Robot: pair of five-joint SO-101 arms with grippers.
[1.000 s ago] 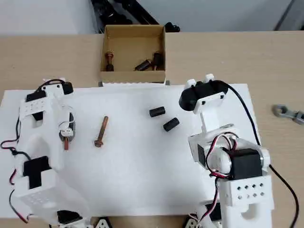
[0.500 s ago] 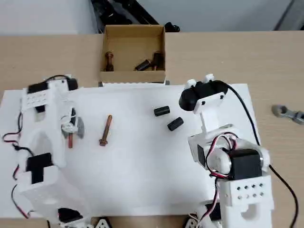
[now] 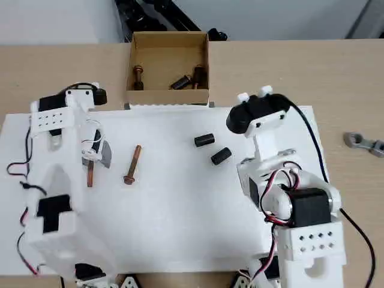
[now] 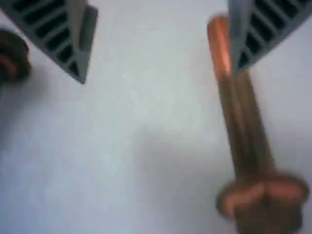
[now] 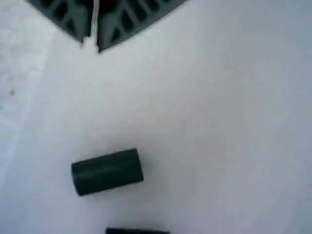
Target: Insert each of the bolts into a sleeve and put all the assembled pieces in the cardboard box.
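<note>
My left gripper [image 4: 156, 58] is open, low over the white sheet at the left. A copper bolt [image 4: 243, 141] lies along one of its fingers [image 4: 243, 34], touching the tip and not clamped; in the high view this bolt [image 3: 90, 173] lies just in front of the left gripper [image 3: 96, 155]. A second bolt [image 3: 132, 164] lies loose to its right. Two black sleeves [image 3: 204, 140] [image 3: 221, 156] rest mid-sheet. My right gripper [image 5: 92, 36] is shut and empty, a short way from one sleeve [image 5: 107, 171]. The cardboard box [image 3: 170, 95] at the back holds several assembled pieces.
The white sheet [image 3: 180, 228] covers the table between the arms, with bare room in its front half. A metal tool [image 3: 360, 142] lies on the wooden table at the far right. Dark gear sits behind the box.
My left gripper has moved back toward the box and slightly right, with the bolt beside it shifting along. The sleeves and the loose bolt shifted slightly right. The right arm turned only slightly.
</note>
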